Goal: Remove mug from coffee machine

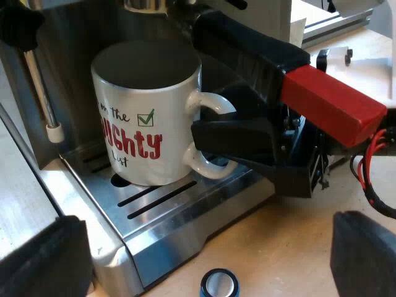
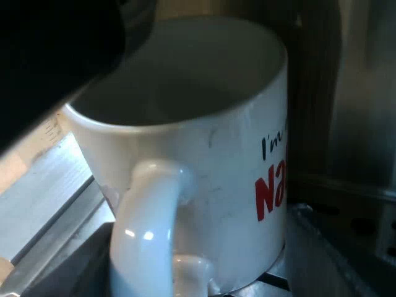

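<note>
Squarely on the slotted metal drip tray (image 1: 173,210) of the coffee machine (image 1: 68,55) stands the white mug (image 1: 145,117), upright, with red and black lettering and a green tick on its side. Above it the holder's dark handle (image 1: 247,49) juts from the machine's front, locked in, and its red end (image 1: 334,102) reaches out past the mug's handle (image 1: 213,102). The right gripper (image 1: 226,139) is right at that white loop (whether it has closed on the loop, or how far it is open, cannot be told). The left gripper (image 1: 204,253) hovers before the tray with its two black fingers (image 1: 46,260) spread wide, holding nothing. On the pale wooden table (image 1: 297,235), near the tray's front edge, lies a small blue tamper (image 1: 218,283) with a round metal face turned up. A thin steam pipe (image 1: 40,80) with a white tip drops beside the mug, apart from it.

From the right wrist the mug (image 2: 204,161) is very near, with the mug's handle (image 2: 148,229) turned toward the camera. Red letters show on its side, and the drip tray (image 2: 322,260) lies beneath it. A dark shape (image 2: 55,55) looms over the rim, and what it is cannot be told.
</note>
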`<state>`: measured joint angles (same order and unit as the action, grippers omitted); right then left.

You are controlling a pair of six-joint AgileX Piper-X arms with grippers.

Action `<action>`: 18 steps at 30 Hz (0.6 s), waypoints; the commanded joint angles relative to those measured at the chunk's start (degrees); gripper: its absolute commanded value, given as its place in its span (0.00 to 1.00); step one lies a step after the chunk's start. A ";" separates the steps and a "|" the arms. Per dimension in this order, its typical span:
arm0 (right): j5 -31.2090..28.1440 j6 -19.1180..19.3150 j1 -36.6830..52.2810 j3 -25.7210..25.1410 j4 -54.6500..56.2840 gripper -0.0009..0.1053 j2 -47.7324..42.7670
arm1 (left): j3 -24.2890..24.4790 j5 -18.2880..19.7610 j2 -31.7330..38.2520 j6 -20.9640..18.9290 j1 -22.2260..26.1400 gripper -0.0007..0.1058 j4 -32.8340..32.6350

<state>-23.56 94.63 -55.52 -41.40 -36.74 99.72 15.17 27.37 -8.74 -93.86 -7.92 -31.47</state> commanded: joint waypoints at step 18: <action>1.94 0.78 1.26 -1.38 0.10 0.25 -0.36 | 0.26 0.31 0.16 0.33 -0.28 0.75 1.15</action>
<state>-22.12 94.63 -54.58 -41.97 -36.66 99.72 15.17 27.37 -8.74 -93.86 -7.92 -31.25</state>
